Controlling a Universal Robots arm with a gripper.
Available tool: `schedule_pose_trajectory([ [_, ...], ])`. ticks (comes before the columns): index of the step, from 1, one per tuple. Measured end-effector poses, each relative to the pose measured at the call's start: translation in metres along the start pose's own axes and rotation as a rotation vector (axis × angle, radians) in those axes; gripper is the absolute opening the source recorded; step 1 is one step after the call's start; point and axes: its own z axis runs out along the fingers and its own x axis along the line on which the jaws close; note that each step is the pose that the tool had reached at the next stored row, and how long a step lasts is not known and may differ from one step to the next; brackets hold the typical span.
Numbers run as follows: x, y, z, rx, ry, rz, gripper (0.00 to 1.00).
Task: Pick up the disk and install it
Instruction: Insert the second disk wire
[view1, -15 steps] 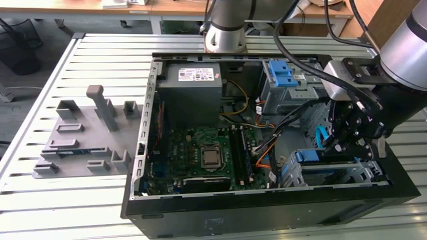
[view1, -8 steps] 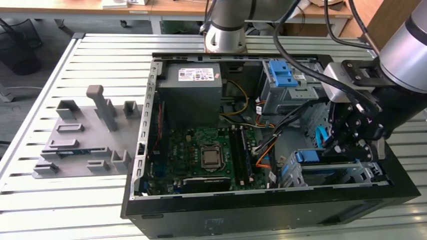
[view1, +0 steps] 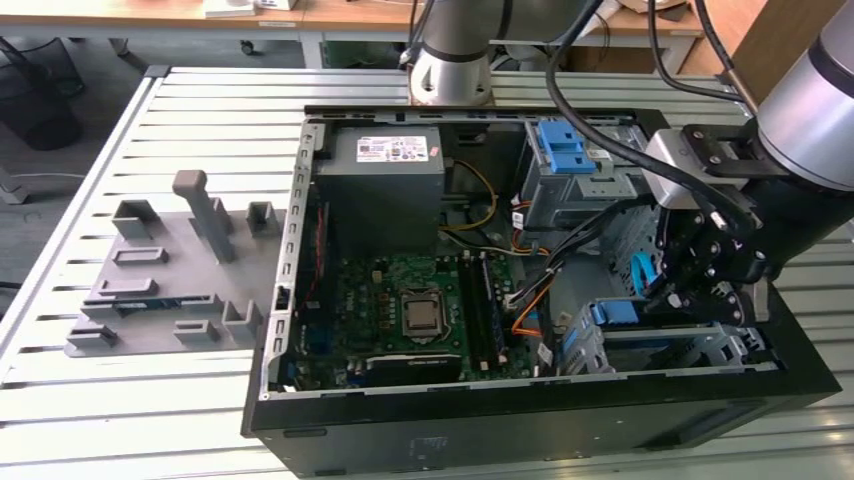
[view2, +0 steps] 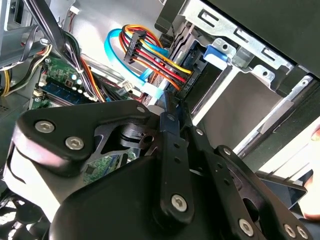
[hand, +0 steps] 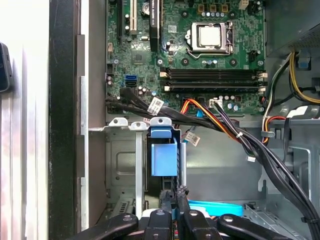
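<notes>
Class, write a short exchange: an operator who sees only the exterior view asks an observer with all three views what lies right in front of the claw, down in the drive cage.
Operator: The arm blocks my view. What is ahead of the claw?
Observer: In the first wrist view, a blue bracket stands upright in a slot of the grey drive cage, right at the claw's tip.
Operator: Any cables close by?
Observer: In the second wrist view, red, orange and yellow wires pass just beyond the tip, beside a light blue flat cable.
</notes>
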Motion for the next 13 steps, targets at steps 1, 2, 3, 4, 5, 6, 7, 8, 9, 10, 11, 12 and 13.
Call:
schedule_pose_trajectory([
  [1,0.0,0.0,0.0001,0.0,-0.0001,0.0,0.16],
  [2,0.0,0.0,0.0003,0.0,-0.0004,0.0,0.16],
  [3,0.0,0.0,0.0003,0.0,-0.0004,0.0,0.16],
  [4,0.0001,0.0,0.0003,0.0,-0.0004,0.0,0.16],
  [5,0.0001,0.0,0.0004,0.0,-0.0006,0.0,0.17],
  [6,0.0001,0.0,0.0005,0.0,-0.0007,0.0,0.17],
  [7,0.0001,0.0,0.0005,-0.0001,-0.0008,0.0,0.24],
  [8,0.0001,0.0,0.0004,0.0,-0.001,0.0,0.24],
  [9,0.0001,0.0,0.0,0.0,-0.0013,0.0,0.24],
  [10,0.0,0.0,-0.001,0.0,-0.0015,0.0,0.24],
  [11,0.0,0.0001,-0.0019,0.0,-0.0019,0.0,0.24],
  [12,0.0,0.0001,-0.0025,0.0,-0.0021,0.0,0.24],
  [13,0.0,0.0001,-0.0027,0.0,-0.0023,0.0,0.24],
])
